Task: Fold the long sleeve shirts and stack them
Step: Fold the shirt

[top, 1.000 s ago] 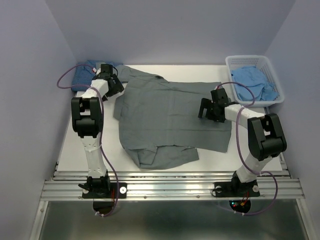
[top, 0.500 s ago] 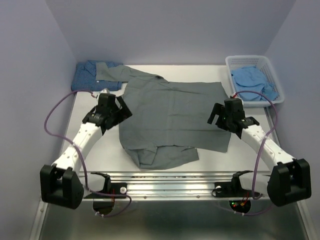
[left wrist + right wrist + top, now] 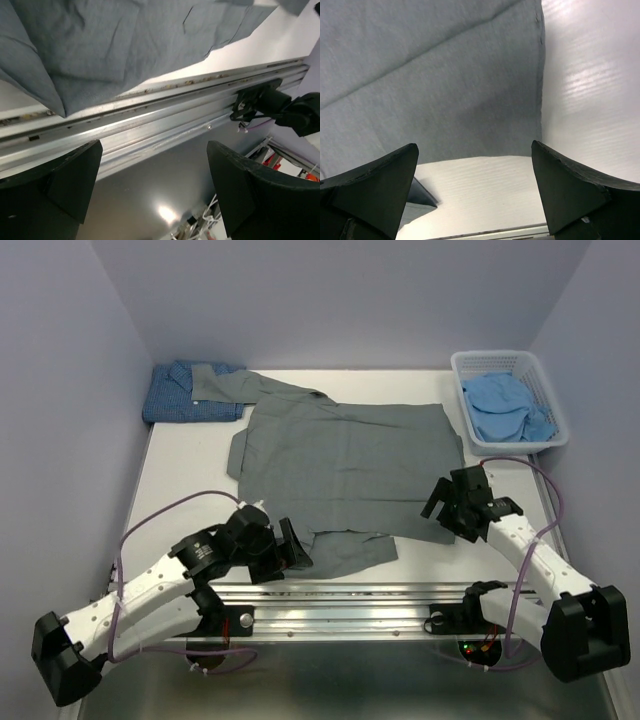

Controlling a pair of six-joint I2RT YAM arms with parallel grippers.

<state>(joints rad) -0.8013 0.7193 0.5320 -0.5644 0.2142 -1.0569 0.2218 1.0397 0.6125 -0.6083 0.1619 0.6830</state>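
While the white plastic lattice basket (image 3: 497, 355) holds a crumpled pale blue shirt (image 3: 505, 405), the plain grey shirt (image 3: 340, 455) lies spread on the white table (image 3: 190, 470); our left gripper (image 3: 296, 552) and right gripper (image 3: 438, 502) stand released, empty.

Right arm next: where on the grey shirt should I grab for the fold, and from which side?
On the grey shirt, probably its near right corner: it lies flat with bare table to its right and near side. Bring the open right gripper in low from that table side and pinch across the edge.
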